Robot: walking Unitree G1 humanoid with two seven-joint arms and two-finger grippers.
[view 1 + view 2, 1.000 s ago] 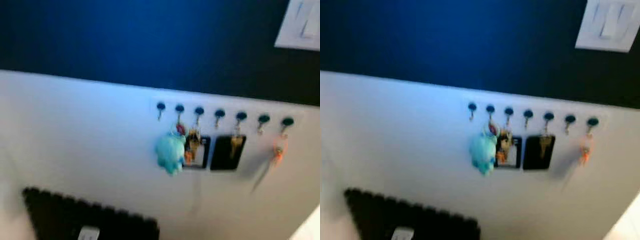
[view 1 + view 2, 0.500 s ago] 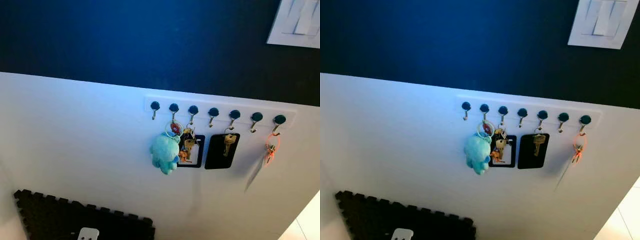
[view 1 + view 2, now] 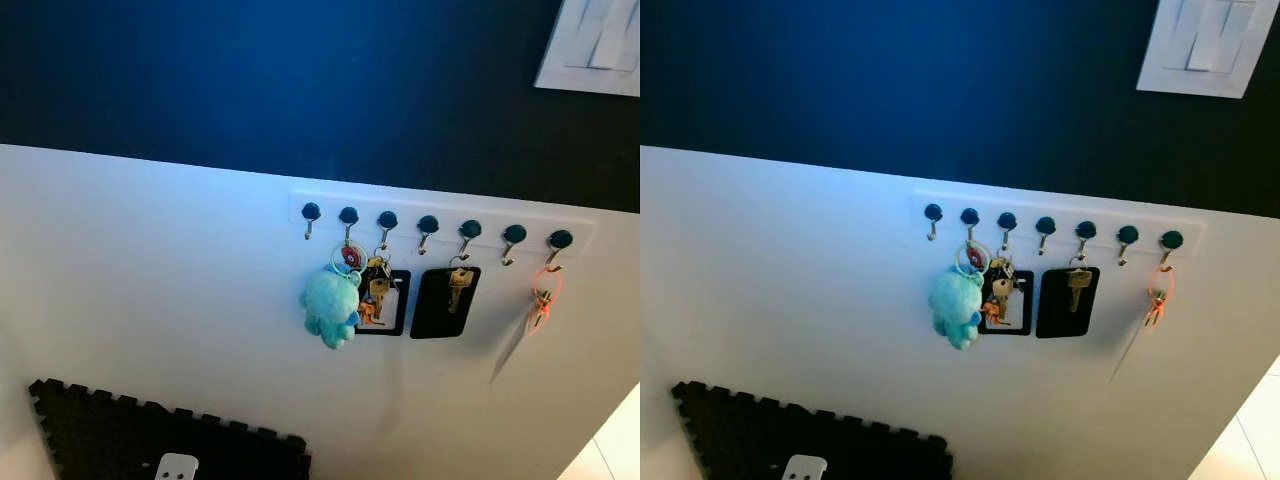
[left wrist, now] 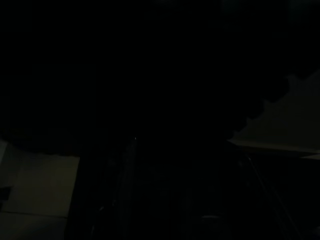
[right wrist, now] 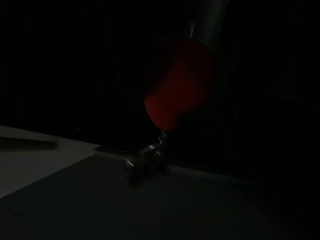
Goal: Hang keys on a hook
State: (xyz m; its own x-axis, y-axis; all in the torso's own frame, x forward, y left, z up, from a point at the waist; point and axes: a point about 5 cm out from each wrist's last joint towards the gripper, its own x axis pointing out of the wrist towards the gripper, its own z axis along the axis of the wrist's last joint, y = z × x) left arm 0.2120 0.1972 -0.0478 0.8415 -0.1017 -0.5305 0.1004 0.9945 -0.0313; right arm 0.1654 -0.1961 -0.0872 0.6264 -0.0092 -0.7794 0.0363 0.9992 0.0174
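A white rail (image 3: 440, 208) with several dark-knobbed hooks is fixed on the white lower wall. The leftmost hook (image 3: 311, 213) is bare. A teal plush keychain (image 3: 331, 308) hangs from the second hook, and keys with a black tag (image 3: 381, 298) from the third. The fourth hook (image 3: 428, 226) and the sixth hook (image 3: 514, 236) are bare. A key on a black tag (image 3: 447, 300) hangs from the fifth, an orange key ring (image 3: 543, 296) from the last. In the dark right wrist view a red fob (image 5: 180, 85) with metal keys (image 5: 145, 159) dangles close to the camera, apparently held.
The wall above the rail is dark blue, with a white switch plate (image 3: 592, 45) at top right. A black foam mat (image 3: 130, 435) with a small white object (image 3: 176, 467) lies at lower left. Pale floor (image 3: 612, 452) shows at lower right.
The head views were blurred and shifting a second ago and are now sharp and steady. Nothing on the rail has moved.
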